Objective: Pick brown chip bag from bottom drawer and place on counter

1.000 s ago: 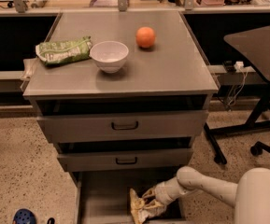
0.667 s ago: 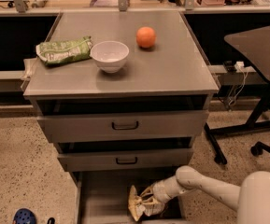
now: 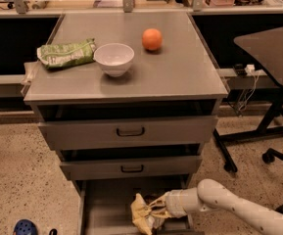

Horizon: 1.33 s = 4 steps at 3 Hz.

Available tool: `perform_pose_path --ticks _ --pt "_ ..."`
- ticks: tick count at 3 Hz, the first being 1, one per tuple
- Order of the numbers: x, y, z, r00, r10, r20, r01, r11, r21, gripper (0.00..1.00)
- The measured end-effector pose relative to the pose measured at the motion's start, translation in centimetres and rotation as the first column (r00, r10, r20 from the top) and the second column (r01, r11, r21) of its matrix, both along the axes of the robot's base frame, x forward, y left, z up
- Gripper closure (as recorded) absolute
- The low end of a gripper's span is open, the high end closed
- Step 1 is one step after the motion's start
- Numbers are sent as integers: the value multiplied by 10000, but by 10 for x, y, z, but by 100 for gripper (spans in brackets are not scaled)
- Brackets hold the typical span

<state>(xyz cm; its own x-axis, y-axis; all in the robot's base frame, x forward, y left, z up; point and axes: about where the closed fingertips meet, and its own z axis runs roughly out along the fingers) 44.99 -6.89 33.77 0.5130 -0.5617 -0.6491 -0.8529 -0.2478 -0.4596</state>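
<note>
The bottom drawer [image 3: 106,204] is pulled open below the two upper drawers, showing a flat grey floor. The brown chip bag [image 3: 142,215] is held up in it at the right, crinkled, its tan-yellow side showing. My gripper [image 3: 154,212] reaches into the drawer from the lower right on a white arm, and its fingers are closed on the bag's right edge. The counter [image 3: 180,67], the cabinet's grey top, is above.
On the counter are a green chip bag [image 3: 65,54] at the left, a white bowl [image 3: 114,58] in the middle and an orange [image 3: 152,39] behind it. A dark side table [image 3: 273,48] on a wheeled base stands at the right.
My gripper and the bag have moved up in the drawer. The grip on the bag is tighter.
</note>
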Motion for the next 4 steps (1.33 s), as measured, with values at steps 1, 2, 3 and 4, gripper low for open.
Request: perform_pose_path --ticks 1,2,3,4 --pt "-52 -13 78 9887 302 1470 -302 9995 -24 100" --pt "-51 -13 78 9886 301 1473 -301 9995 -23 100" --pt "-46 -24 121 9766 67 2149 -94 9999 114 100" --pt "-52 -51 229 9506 201 3098 -187 9998 -76 100"
